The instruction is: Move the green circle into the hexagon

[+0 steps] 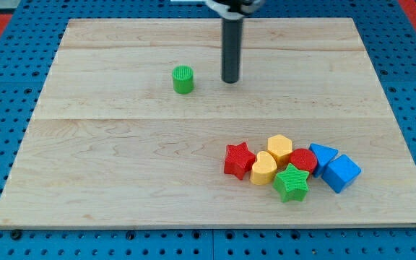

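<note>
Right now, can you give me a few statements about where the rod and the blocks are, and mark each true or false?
1. My tip touches the green circle. False: it stands apart, on the view's right of it.
2. The yellow hexagon sits in the cluster at the view's lower right. True.
3. The green circle lies alone. True.
4. The red star is on the cluster's right end. False: it is on its left end.
</note>
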